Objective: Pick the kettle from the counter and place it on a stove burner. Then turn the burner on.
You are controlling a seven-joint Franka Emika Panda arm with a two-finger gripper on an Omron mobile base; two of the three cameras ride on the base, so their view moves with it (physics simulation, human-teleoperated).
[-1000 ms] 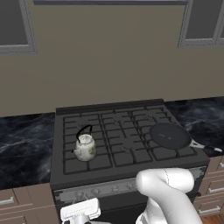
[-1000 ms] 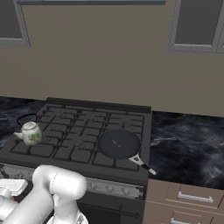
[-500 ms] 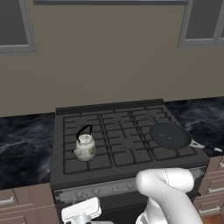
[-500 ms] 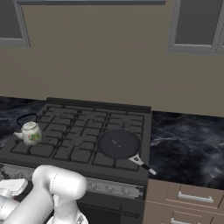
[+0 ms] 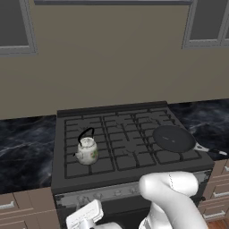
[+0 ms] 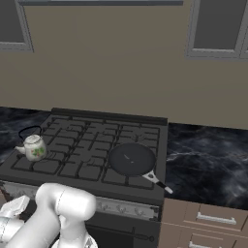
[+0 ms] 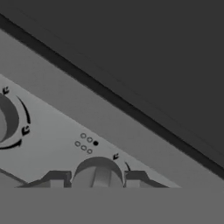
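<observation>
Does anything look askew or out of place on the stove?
One small thing: the frying pan's handle juts past the stove's front right edge. The kettle stands upright on a front-left burner. Nothing is spilled or damaged.

Stove top: clearances
Kettle [image 5: 86, 150] blocks front-left burner; frying pan [image 5: 171, 138] blocks right side; middle grates [image 5: 127, 141] open.

the kettle [image 5: 86, 151] is showing cream white with faint green flower marks and a black handle. the stove [image 5: 129, 145] is looking black, its knob [image 7: 97, 173] strip grey, the counter [image 6: 206, 155] gleaming black with white veins.
</observation>
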